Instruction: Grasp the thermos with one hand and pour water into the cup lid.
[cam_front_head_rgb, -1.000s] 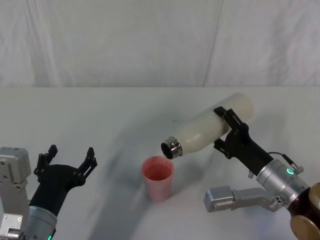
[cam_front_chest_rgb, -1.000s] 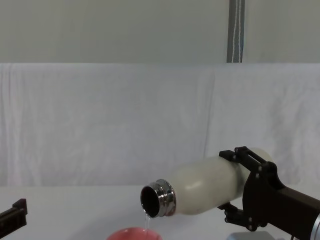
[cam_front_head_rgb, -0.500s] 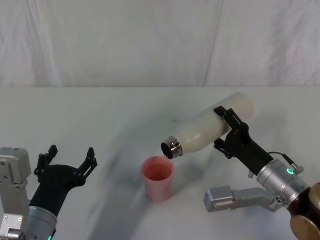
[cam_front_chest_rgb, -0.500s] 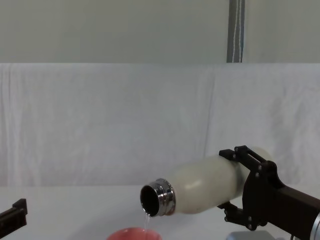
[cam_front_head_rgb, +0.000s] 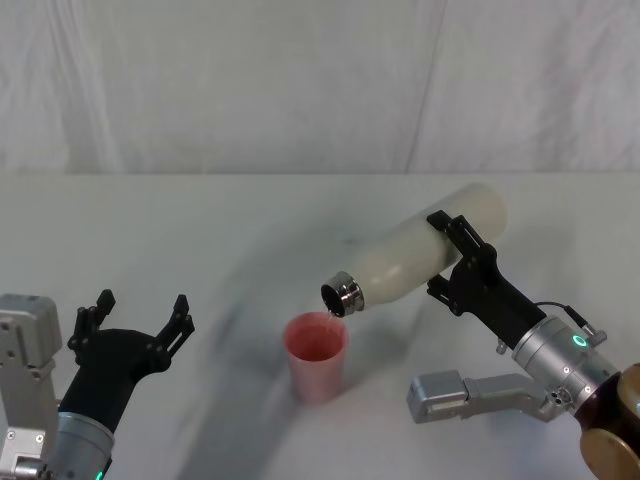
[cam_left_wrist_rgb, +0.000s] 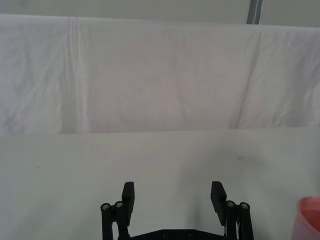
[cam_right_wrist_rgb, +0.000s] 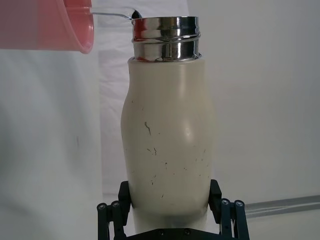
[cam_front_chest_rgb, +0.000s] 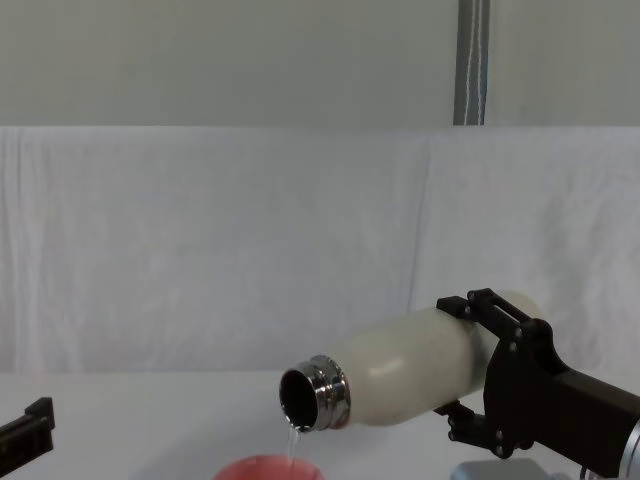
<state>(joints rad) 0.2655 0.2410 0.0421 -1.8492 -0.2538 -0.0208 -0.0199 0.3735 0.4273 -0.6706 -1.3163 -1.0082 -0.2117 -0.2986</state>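
The cream-white thermos (cam_front_head_rgb: 415, 258) hangs tilted over the table, steel neck down and to the left, with my right gripper (cam_front_head_rgb: 462, 262) shut on its lower body. From its open mouth (cam_front_chest_rgb: 305, 399) a thin stream of water (cam_front_chest_rgb: 292, 443) runs into the red-pink cup lid (cam_front_head_rgb: 316, 355) standing just below. The right wrist view looks along the thermos (cam_right_wrist_rgb: 170, 140) to its steel neck, with the cup lid (cam_right_wrist_rgb: 55, 25) and the water (cam_right_wrist_rgb: 112, 15) beyond the mouth. My left gripper (cam_front_head_rgb: 135, 318) rests open at the near left, apart from both; its fingers (cam_left_wrist_rgb: 129, 197) hold nothing.
A white cloth hangs as a backdrop (cam_front_head_rgb: 300, 80) behind the table. A grey block on my right arm (cam_front_head_rgb: 450, 397) sits low to the right of the cup lid. An edge of the cup lid (cam_left_wrist_rgb: 311, 217) borders the left wrist view.
The thermos has tipped very slightly further and the water keeps running into the cup lid. The left arm has not moved.
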